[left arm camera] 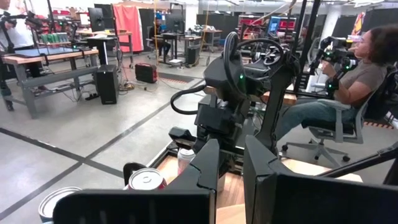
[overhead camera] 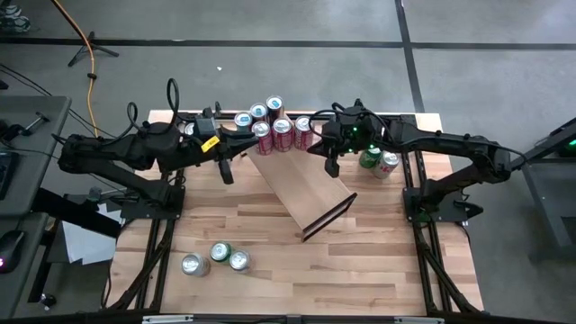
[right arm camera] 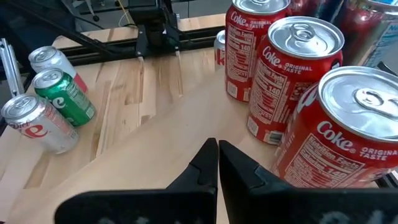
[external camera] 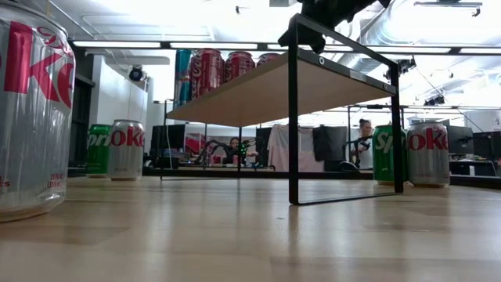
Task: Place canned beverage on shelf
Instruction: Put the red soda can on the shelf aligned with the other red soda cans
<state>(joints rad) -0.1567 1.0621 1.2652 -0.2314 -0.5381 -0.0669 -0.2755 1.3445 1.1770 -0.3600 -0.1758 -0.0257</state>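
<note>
The shelf (overhead camera: 301, 184) is a pale-wood plank on a thin black frame (external camera: 293, 117). It stands slantwise on the table on the frame's legs. Several cans, red Coke ones (right arm camera: 292, 74) among them, stand upright on the plank's far end (overhead camera: 274, 126). My right gripper (right arm camera: 217, 149) is shut and hovers over the plank just beside the red cans, at the plank's right edge (overhead camera: 331, 166); it touches nothing. My left gripper (overhead camera: 225, 173) hangs above the table at the shelf's left. It is shut, with nothing in it.
A green can (overhead camera: 369, 159) and a silver one (overhead camera: 389, 164) stand on the table right of the shelf. Three more cans (overhead camera: 219, 256) stand at the near left, one close to the low camera (external camera: 31, 110). People sit beyond the table's far side.
</note>
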